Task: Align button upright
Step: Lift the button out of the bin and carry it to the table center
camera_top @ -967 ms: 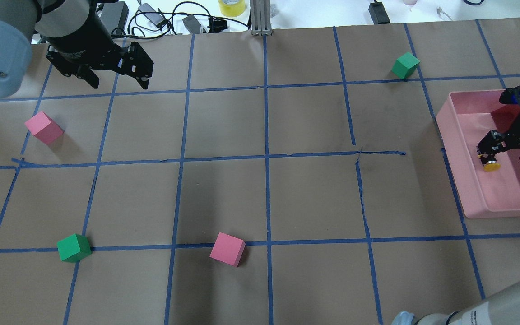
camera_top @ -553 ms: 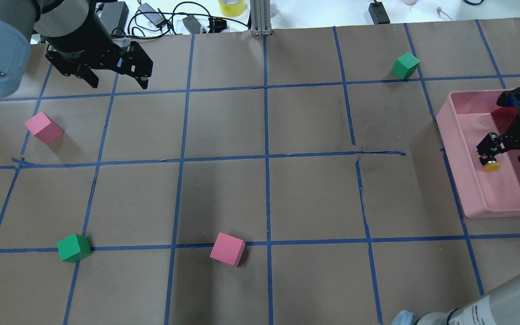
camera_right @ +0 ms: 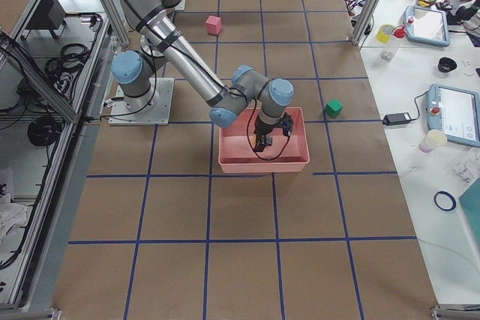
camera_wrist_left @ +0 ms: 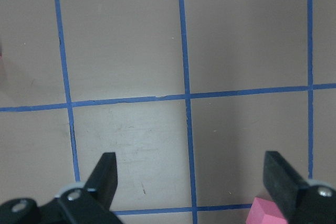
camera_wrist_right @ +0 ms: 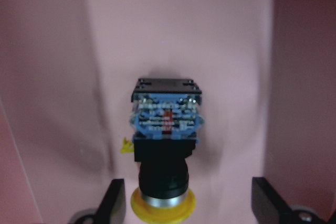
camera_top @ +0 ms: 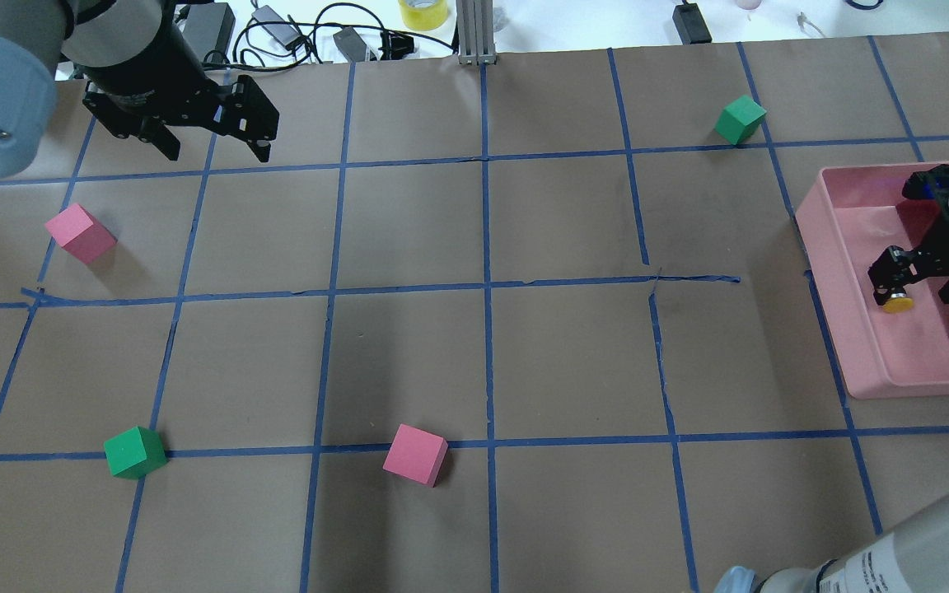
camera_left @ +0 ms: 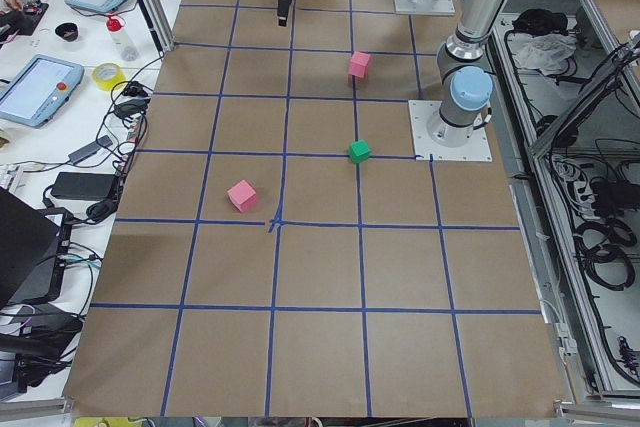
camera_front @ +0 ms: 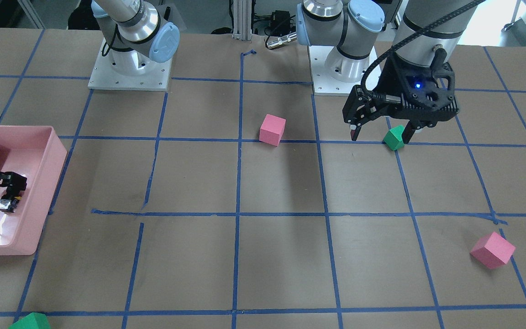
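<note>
straddling the tipped button (camera_wrist_right: 165,129) in the pink tray (camera_top: 837,272) at the bench's right edge, right gripper (camera_top: 922,286) stood wide-jawed, probably lining up a grip; left gripper (camera_wrist_left: 192,170) hung idle, jaws wide.

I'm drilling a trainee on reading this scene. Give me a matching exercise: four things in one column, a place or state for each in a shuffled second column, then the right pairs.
Things:
1. button
2. left gripper
3. right gripper
4. pink tray

Places or states:
a. open above the brown paper, holding nothing
b. on its side on the tray floor, yellow cap toward the wrist camera
c. sits on the robot's right side
d. open inside the tray, straddling the button

Pairs: 1-b, 2-a, 3-d, 4-c.
</note>
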Controlling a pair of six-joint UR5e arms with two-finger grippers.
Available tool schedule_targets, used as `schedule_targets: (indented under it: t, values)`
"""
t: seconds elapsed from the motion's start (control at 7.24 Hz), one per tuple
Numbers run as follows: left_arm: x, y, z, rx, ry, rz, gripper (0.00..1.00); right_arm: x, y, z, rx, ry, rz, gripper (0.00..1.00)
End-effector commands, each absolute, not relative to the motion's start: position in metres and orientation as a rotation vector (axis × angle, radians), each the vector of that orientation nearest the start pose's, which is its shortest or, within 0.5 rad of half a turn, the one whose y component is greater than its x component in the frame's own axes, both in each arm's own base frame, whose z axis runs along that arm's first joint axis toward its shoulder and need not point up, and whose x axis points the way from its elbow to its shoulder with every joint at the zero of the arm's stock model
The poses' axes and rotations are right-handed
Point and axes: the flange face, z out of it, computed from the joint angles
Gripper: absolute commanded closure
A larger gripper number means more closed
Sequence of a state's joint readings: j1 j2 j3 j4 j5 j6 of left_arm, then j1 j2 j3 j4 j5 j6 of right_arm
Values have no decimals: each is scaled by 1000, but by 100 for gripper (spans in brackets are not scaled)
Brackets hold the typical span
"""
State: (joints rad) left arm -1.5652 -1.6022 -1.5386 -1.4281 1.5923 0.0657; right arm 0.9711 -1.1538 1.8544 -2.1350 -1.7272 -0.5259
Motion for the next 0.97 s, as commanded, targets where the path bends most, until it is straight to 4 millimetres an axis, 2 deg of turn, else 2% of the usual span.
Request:
schedule_targets:
  t: [0.0,0.14,0.41,0.69,0.83]
  values:
    - [-131,-518,504,95,3106,-223,0,-218,-527,181,103,3178,333,72]
    - [-130,-518,504,98,3106,-223,0,-218,-526,181,113,3178,336,100]
    - [-130,-520,502,88,3107,-221,0,-222,-531,193,129,3194,301,100]
    - [-131,-519,503,88,3108,-223,0,-225,-535,240,143,3242,200,100]
    - [-131,-519,503,93,3106,-223,0,-223,-534,257,144,3242,187,100]
